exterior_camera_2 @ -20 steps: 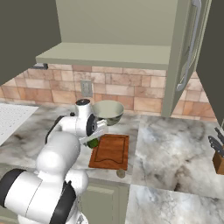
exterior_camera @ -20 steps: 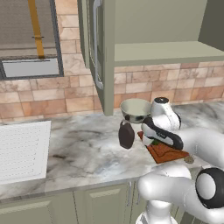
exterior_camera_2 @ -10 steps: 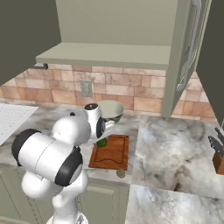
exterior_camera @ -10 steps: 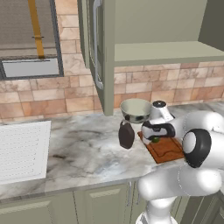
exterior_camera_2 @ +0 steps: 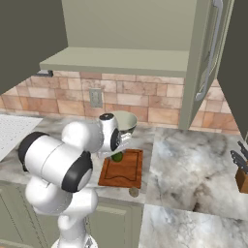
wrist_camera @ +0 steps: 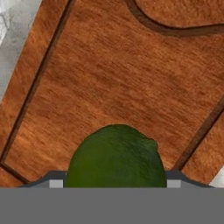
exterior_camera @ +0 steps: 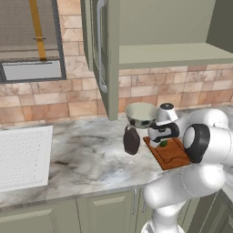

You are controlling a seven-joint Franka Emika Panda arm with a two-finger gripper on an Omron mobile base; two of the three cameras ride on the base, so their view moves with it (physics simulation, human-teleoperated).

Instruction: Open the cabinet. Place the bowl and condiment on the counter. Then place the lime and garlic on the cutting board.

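My fingers [wrist_camera: 50,178] clamp the lime [wrist_camera: 116,158] between them, held low over the cutting board [wrist_camera: 131,74]; positioned so, I judge, for a short, roll-free release.

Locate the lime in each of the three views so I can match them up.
Left base view: lime right of centre, at the far-left part of the cutting board, under the hand.
Right base view: lime left of centre, at the board's far-left corner.
Hand view: lime bottom centre, over the board.
Shared landmark: the cutting board.
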